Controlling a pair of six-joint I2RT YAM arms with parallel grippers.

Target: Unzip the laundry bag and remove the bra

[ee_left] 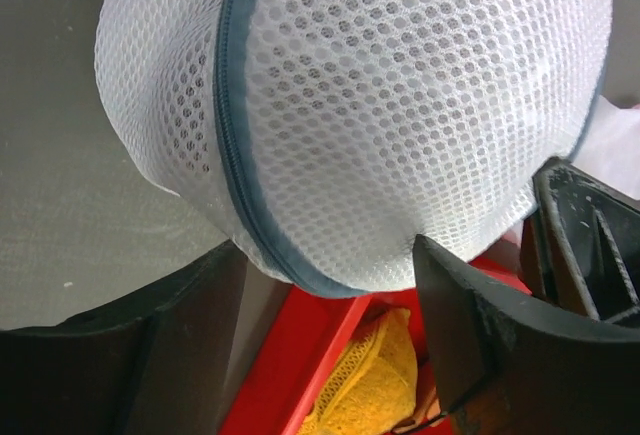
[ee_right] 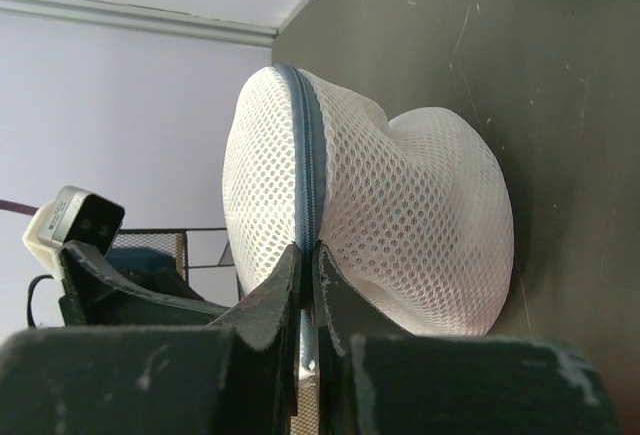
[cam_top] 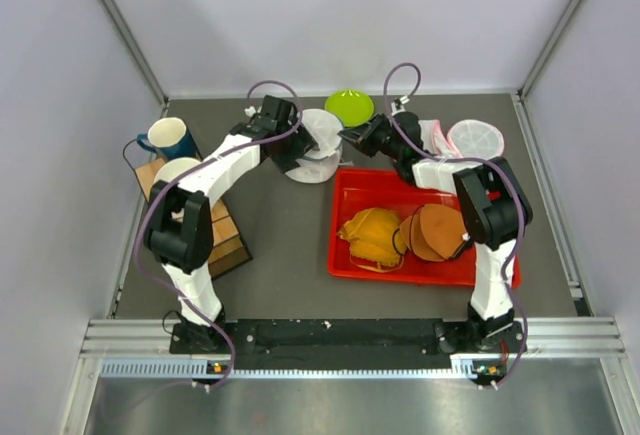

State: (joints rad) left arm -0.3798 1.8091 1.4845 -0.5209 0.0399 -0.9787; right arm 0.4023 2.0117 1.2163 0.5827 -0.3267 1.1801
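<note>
My right pincer [ee_right: 308,260] is pressed all but shut, its two dark fingers pinching the grey-blue zipper [ee_right: 305,155] of the laundry bag [ee_right: 420,215], with a sliver of metal pull [ee_right: 307,345] showing in the slit between them. The zipper runs up from that grip along the bag's curved edge, closed as far as I can see. My left pincer [ee_left: 327,250] is spread wide on the other side of the same bag. The white mesh bulges down between its fingers and both tips touch it, but I am still closing on the bag there by its rounded body. I cannot tell through the mesh whether the bra is inside. The bag sits between my two wrists at the far middle of the dark table [cam_top: 280,225], just beyond the far left corner of the red tray [cam_top: 350,255]. In the tray lie a yellow mesh bundle [cam_top: 372,236] and a brown-orange cupped piece [cam_top: 436,230], touching each other. Behind the bag is a lime-green plate [cam_top: 349,106]. A blue mug [cam_top: 170,139] stands far left above a wooden box [cam_top: 225,235].
</note>
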